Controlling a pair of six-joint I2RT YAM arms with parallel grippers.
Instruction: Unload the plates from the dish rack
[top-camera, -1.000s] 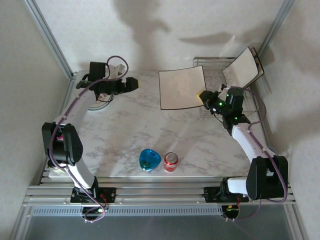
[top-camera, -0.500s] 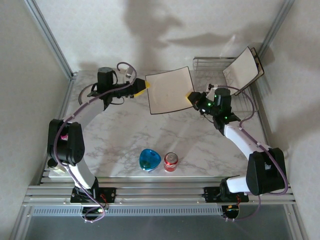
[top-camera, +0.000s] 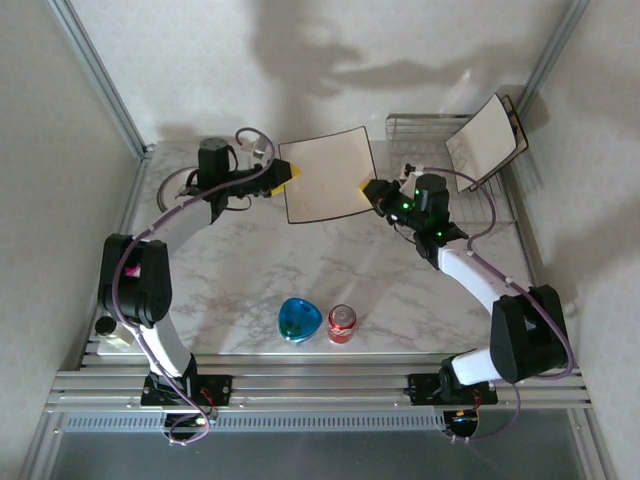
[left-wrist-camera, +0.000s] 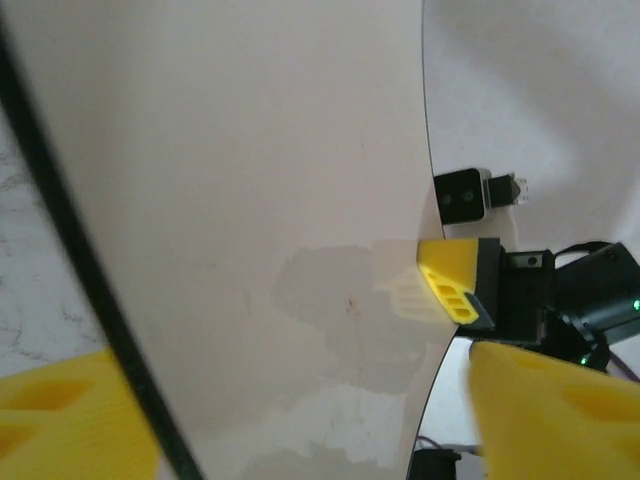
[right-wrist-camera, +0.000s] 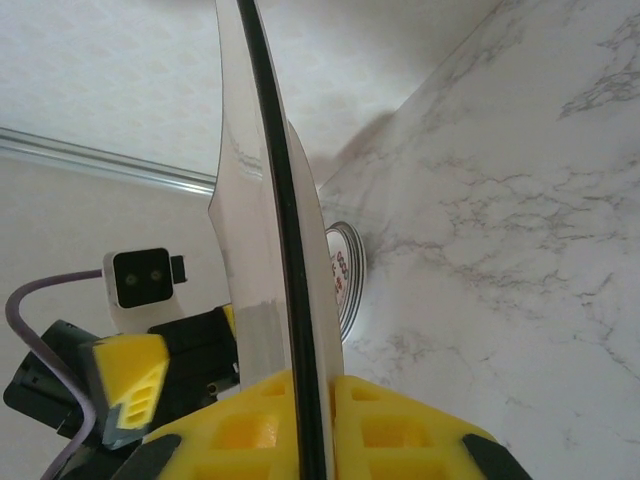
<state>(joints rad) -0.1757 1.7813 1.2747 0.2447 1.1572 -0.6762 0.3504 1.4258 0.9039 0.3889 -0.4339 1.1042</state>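
Note:
A square cream plate with a dark rim hangs in the air over the back of the table. My right gripper is shut on its right edge, and the yellow pads clamp the rim of the plate on both sides. My left gripper stands open at the plate's left edge, its fingers astride the plate with a gap showing. A second square plate leans in the wire dish rack. Round patterned plates lie stacked on the table.
A glossy blue bowl and a red can stand near the front middle of the marble table. Metal frame posts rise at both back corners, and walls close in the table.
My right arm has carried the square plate leftward, away from the rack. My left arm has swung right to meet it, and its jaws have narrowed around the plate's left edge.

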